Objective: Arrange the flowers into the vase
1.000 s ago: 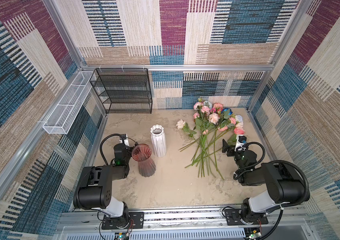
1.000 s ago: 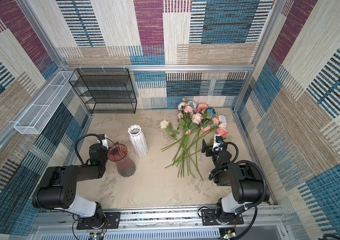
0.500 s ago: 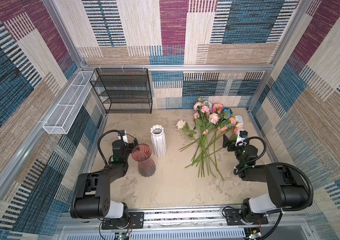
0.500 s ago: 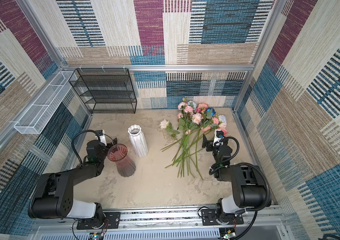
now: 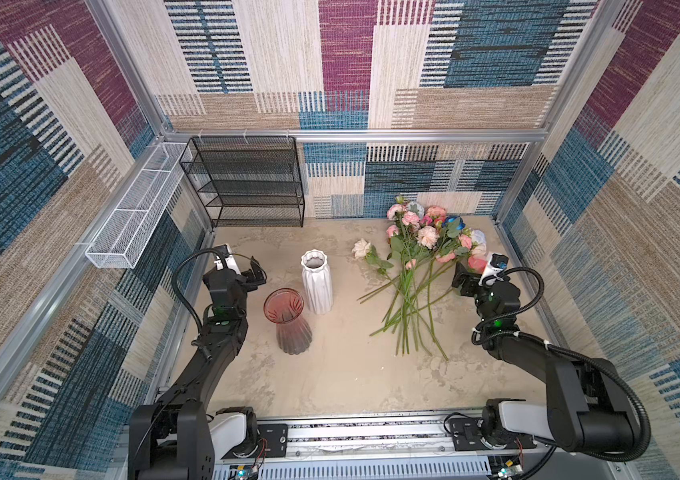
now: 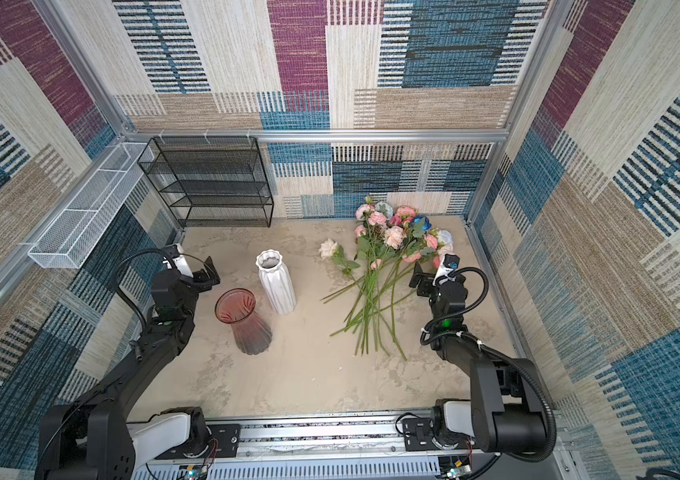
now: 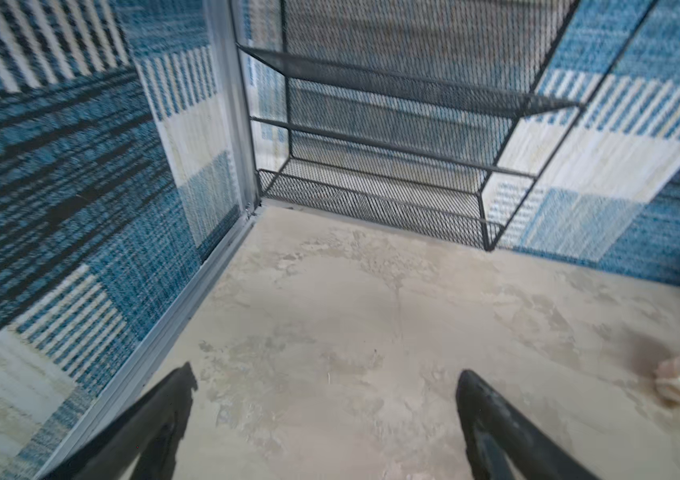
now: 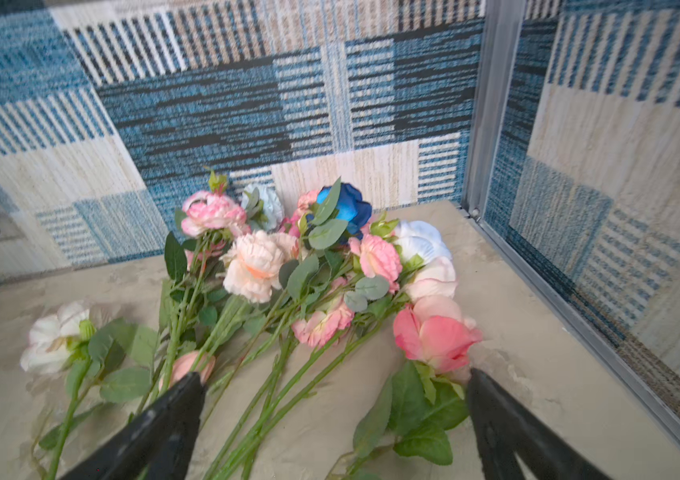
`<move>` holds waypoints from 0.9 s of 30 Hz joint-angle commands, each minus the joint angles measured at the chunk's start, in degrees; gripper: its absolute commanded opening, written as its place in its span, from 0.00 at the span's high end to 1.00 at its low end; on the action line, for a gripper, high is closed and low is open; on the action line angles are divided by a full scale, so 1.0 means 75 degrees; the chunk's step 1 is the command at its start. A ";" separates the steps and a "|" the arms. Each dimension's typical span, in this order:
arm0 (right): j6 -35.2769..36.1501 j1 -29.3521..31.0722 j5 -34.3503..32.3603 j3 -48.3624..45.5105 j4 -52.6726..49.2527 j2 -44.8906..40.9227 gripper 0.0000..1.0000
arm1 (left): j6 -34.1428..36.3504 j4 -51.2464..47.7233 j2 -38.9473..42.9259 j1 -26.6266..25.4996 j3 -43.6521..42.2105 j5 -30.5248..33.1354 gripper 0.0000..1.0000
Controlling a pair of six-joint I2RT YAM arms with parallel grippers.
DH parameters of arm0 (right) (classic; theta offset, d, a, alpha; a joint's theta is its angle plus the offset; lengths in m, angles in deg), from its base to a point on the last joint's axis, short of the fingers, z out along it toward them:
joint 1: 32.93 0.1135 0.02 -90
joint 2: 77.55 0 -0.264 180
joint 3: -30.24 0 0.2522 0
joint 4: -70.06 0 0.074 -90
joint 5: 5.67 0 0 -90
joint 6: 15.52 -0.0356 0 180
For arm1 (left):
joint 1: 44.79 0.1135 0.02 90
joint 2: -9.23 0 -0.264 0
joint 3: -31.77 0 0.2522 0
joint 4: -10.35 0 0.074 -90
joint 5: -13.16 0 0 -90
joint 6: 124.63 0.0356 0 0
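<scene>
Item: heap of long green-stemmed pink, white and blue flowers (image 8: 253, 266), lying right on the beige table (image 5: 350, 374), well apart from the white ribbed vase (image 5: 316, 282). We judge them light and springy, with crushable blooms, so we would take one bare stem. Both tools gape empty: right gripper (image 8: 335, 376) to the right of the stems, left gripper (image 7: 326, 372) near the red glass vase (image 5: 287, 320).

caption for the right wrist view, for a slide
Open right gripper poised beside the flowers lying on the table.
</scene>
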 commanded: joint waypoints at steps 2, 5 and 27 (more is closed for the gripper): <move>-0.2947 -0.0028 -0.0741 0.0769 -0.1899 -0.0134 0.00 | -0.1638 -0.0540 0.0123 0.0071 0.0397 0.0435 0.00; -0.3394 -0.0081 0.0396 0.1424 -0.2562 0.0251 0.00 | -0.3792 -0.2000 0.0236 0.0163 0.0856 0.0617 0.00; -0.0962 0.4181 0.3114 0.2369 -0.4008 0.0506 0.00 | -0.5003 -0.3599 0.1013 0.1194 0.1600 -0.4504 0.05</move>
